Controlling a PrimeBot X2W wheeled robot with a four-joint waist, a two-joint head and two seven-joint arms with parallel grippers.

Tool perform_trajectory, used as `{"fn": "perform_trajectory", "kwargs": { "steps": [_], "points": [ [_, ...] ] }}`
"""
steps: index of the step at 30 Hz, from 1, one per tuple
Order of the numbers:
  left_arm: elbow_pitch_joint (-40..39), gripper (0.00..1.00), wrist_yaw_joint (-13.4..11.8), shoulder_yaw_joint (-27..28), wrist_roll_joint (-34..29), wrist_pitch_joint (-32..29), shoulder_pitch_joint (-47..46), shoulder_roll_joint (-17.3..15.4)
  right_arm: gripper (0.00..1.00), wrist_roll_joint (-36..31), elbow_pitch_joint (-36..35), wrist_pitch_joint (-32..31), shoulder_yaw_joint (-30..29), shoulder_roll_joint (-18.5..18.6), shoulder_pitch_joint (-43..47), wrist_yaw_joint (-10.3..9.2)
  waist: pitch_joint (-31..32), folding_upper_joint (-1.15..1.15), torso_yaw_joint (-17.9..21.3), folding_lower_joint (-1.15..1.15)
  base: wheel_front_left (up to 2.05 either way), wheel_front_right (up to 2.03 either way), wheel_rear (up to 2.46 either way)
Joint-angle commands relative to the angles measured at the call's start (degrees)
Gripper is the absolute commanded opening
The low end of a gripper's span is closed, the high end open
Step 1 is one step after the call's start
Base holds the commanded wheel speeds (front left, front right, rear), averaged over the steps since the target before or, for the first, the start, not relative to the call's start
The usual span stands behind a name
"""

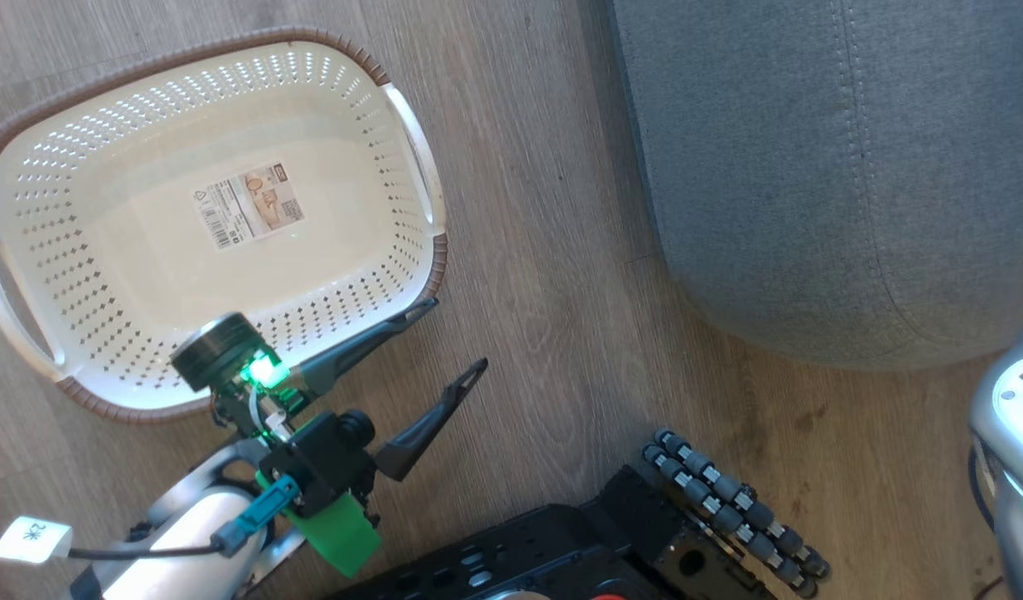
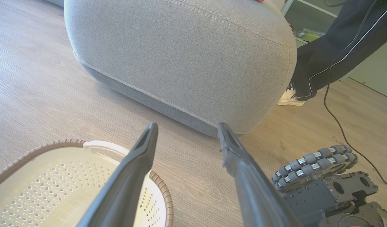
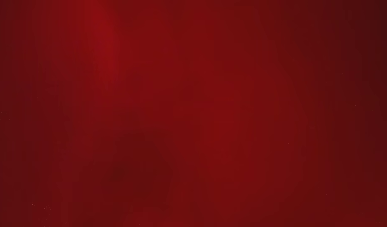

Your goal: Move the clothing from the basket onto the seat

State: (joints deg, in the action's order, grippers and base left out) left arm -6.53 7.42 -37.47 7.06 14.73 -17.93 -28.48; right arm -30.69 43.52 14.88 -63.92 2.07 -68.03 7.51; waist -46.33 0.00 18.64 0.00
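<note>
Hovering with its two dark fingers spread wide and empty, the left gripper (image 1: 459, 333) hangs above the near rim of the small cream perforated plastic basket (image 1: 353, 275), whose bare bottom shows a paper label (image 1: 247, 204). The large grey upholstered fabric seat (image 1: 811, 167) stands apart from it across the wood-grain floor (image 1: 545, 250). Soft bright red clothing (image 3: 193, 113) lies against the right wrist camera, hiding the fingers; the right gripper is closed, but whether it pinches the fabric cannot be told.
</note>
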Motion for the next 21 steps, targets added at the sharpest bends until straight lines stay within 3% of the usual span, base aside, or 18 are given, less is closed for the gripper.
{"fn": "perform_trajectory", "kwargs": {
  "steps": [1, 6, 15, 16, 17, 18, 21],
  "points": [
    [-1.9, 1.0, 0.1, 1.5, -0.2, 0.3, -0.3, -0.3, 0.0, -2.4, 0.3, -0.4, -0.5, 1.3, -1.0, -0.02, -0.2, 0.0, -0.1, 0.0, 0.0, 0.0, 0.0],
    [-1.9, 1.0, 0.1, 1.6, -0.3, 0.3, -0.3, -0.4, 0.0, -5.6, 5.1, -0.8, -2.9, 2.1, -1.0, -0.02, -0.3, 0.0, -0.2, 0.0, 0.0, 0.0, 0.0],
    [-0.7, 1.0, 0.1, 1.4, 0.2, 0.3, -0.5, 0.5, 0.0, -7.0, 7.6, -0.3, -4.4, 3.9, -1.4, -0.02, 1.6, 0.0, -0.2, 0.0, 0.0, 0.0, 0.0],
    [-0.6, 1.0, 0.1, 1.3, 0.3, 0.3, -0.5, 0.6, 0.13, -7.1, 7.8, -0.2, -4.3, 4.1, -1.3, -0.02, 1.9, 0.0, -0.2, 0.0, 0.0, 0.0, 0.0],
    [-0.4, 1.0, 0.1, 1.3, 0.3, 0.3, -0.5, 0.8, 0.7, -7.1, 8.0, -0.2, -4.1, 4.2, -1.2, -0.02, 2.2, 0.0, -0.2, 0.0, 0.0, 0.0, 0.0],
    [-0.3, 1.0, 0.1, 1.1, 0.3, 0.3, -0.6, 1.0, 1.0, -7.1, 8.2, -0.2, -3.9, 4.3, -1.0, -0.02, 2.7, 0.0, -0.2, 0.0, 0.0, 0.0, 0.0],
    [0.2, 1.0, 0.1, 0.4, 0.4, 0.3, -0.6, 1.7, 1.0, -7.2, 9.1, -1.3, -2.9, 4.8, 0.3, -0.02, 4.4, 0.0, -0.3, 0.0, 0.0, 0.0, 0.0]
  ]
}}
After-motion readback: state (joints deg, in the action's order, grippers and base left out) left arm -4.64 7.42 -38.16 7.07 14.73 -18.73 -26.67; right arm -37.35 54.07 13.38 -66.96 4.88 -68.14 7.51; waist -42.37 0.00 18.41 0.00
